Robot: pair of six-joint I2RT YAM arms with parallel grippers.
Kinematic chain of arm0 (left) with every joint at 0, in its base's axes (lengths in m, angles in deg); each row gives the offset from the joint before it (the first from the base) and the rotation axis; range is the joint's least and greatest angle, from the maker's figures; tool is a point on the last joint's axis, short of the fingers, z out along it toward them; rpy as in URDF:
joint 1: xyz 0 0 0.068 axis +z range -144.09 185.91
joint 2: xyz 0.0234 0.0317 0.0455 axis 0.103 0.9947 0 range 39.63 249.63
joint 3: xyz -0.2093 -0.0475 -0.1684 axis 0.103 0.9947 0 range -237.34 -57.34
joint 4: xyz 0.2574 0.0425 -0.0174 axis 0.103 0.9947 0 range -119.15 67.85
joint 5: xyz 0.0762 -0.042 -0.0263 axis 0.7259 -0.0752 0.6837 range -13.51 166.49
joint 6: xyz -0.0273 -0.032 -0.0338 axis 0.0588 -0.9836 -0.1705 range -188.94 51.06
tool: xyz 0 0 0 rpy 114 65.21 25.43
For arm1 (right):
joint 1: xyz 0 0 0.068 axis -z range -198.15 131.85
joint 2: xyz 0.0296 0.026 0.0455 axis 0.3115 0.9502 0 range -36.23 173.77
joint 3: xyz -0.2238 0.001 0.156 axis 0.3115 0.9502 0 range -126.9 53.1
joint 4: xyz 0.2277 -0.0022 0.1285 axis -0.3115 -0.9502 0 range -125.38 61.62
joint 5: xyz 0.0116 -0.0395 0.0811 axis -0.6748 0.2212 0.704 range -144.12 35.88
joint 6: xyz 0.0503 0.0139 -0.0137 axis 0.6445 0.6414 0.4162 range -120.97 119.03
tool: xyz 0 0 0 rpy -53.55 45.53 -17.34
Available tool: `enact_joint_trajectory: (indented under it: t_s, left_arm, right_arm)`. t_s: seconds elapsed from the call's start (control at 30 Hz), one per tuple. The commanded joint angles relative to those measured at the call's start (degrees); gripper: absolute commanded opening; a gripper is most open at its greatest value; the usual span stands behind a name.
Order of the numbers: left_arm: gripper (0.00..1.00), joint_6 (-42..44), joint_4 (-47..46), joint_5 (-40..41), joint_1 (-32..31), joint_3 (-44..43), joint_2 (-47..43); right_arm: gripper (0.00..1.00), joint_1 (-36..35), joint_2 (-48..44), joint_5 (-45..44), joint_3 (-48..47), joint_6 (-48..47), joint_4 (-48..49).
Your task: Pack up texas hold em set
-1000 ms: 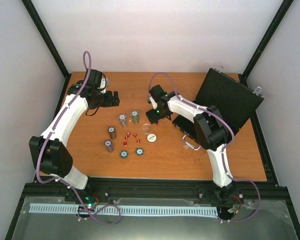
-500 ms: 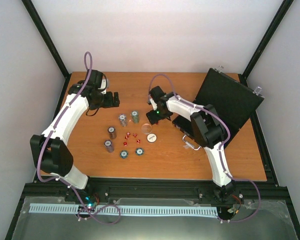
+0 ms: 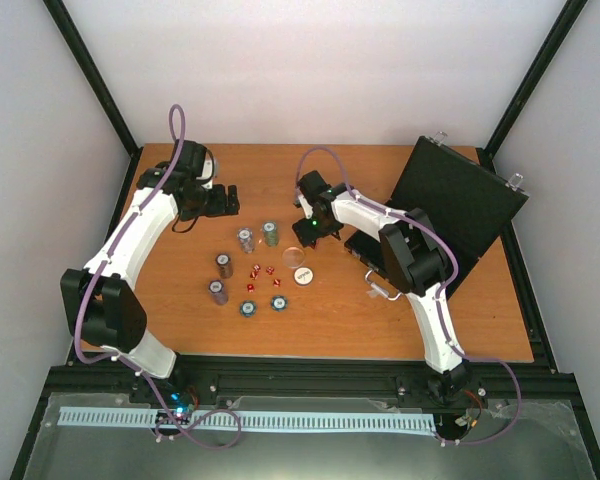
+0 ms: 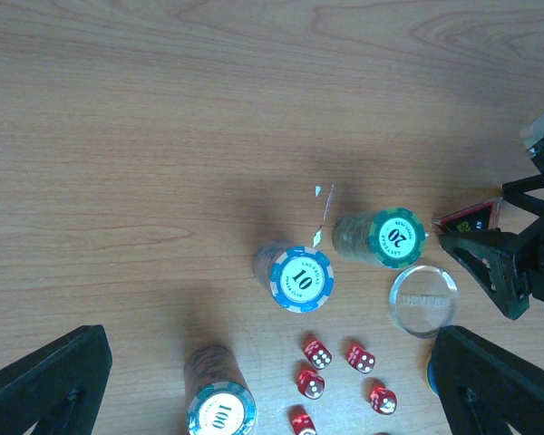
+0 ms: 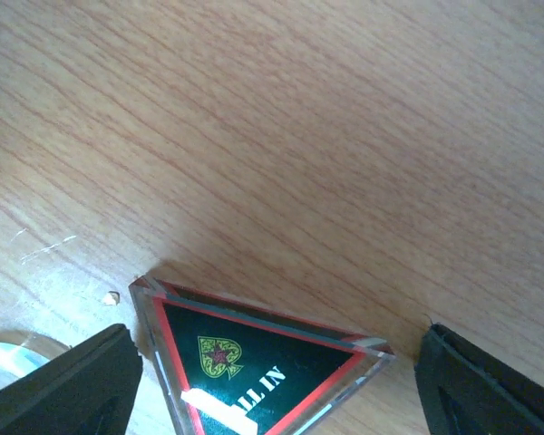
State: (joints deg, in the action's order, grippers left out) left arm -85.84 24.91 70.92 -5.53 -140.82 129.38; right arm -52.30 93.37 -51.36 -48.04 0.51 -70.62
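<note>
**Right arm tucks in as its pincer settles over the triangular token**

Since the earlier view the right arm point(image 3: 405, 250) has drawn its elbow in toward the middle of the worktop point(image 3: 180, 330). The left arm has barely shifted, and nothing lying on the wood has moved.

The right pincer point(image 3: 307, 234) sits low, fingers apart, with the red-edged triangular token point(image 5: 263, 372) marked "ALL IN" lying flat between them and nothing gripped. The left pincer point(image 3: 230, 199) hangs spread wide and empty over the far-left part of the worktop.

The case point(image 3: 460, 195) stands open at the right, lid tilted back. The chip stacks point(image 4: 301, 278), the red dice point(image 4: 317, 355), the clear disc point(image 4: 423, 299) and the white disc point(image 3: 303, 275) are all loose on the wood, so packing looks barely begun.

The step in hand seems to be picking up the token.
- It is thin and flat, so the fingertips should nearly brush the wood before closing.
- A triangle squeezed corner against edge tends to swivel out, so the fingers should close slowly.
- Turning the wrist first may help the pads meet it more squarely.
- The clear disc lies just beside one finger and is easily nudged.
</note>
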Motion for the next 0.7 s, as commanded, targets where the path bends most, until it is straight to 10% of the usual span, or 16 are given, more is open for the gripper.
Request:
enact_joint_trajectory:
  t_s: [0.0, 0.23, 0.67]
  left_arm:
    - [1.0, 0.3, 0.6, 0.2, -0.2, 0.0, 0.5]
    - [1.0, 0.3, 0.5, 0.3, -0.2, 0.3, 0.8]
    - [1.0, -0.1, -0.1, -0.2, -0.2, 0.7, 2.1]
  right_arm:
    - [0.82, 0.1, 2.6, 0.9, -1.0, -0.3, -0.4]
    - [0.6, 0.1, 3.1, 2.8, -0.8, -0.2, -0.8]
    - [0.53, 0.1, 1.3, -1.4, -2.6, -0.2, -2.7]
